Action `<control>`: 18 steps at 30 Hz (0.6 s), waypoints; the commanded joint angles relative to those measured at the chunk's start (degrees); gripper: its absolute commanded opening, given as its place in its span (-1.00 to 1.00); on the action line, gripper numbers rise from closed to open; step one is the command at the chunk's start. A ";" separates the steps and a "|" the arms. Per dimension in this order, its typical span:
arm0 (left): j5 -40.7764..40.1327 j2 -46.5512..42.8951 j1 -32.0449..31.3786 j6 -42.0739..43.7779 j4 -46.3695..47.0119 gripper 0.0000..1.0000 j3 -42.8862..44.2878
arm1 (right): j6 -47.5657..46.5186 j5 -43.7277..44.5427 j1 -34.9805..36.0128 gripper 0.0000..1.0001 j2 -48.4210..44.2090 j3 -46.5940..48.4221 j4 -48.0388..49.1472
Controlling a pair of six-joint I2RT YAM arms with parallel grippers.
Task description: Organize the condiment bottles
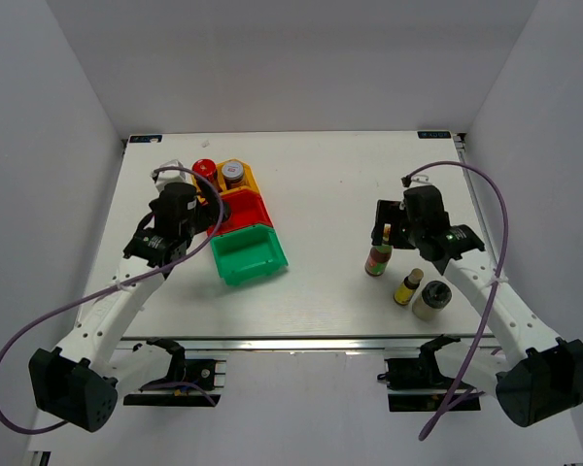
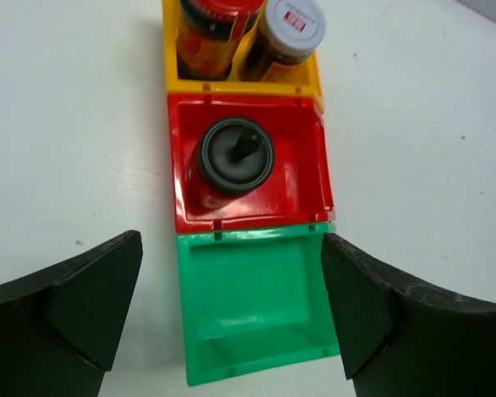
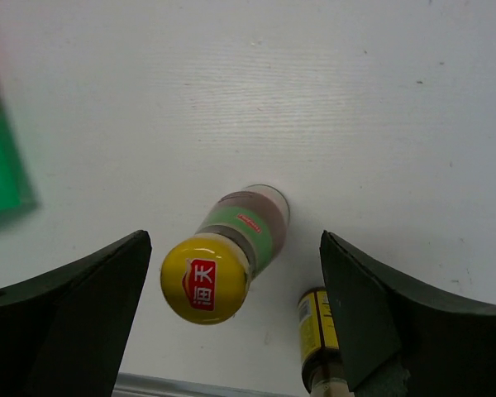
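A red-capped jar (image 1: 205, 167) and a silver-capped jar (image 1: 232, 173) stand in the yellow bin (image 1: 254, 181). A black-lidded jar (image 2: 234, 155) stands in the red bin (image 2: 310, 178); my left arm hides it in the top view. My left gripper (image 2: 231, 281) is open and empty above the green bin (image 2: 256, 306). My right gripper (image 3: 234, 281) is open, its fingers either side of a slim yellow-capped bottle (image 3: 223, 256) standing on the table, apart from it. A second slim bottle with a cream cap and a black-lidded jar (image 1: 431, 299) stand just in front.
The three bins sit in a row left of centre, with the green bin (image 1: 248, 254) nearest and holding nothing. The second slim bottle (image 3: 318, 331) stands close to my right finger. The grey walls enclose the table on three sides.
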 commanded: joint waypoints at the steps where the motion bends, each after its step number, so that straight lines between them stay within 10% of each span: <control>1: -0.98 -0.81 0.06 -3.50 -4.70 0.96 0.48 | 2.26 4.76 0.67 0.74 0.60 2.06 -1.12; 18: 0.08 -0.55 0.06 -3.23 -2.15 0.96 -3.39 | 1.99 4.23 2.96 0.55 1.57 -2.87 0.90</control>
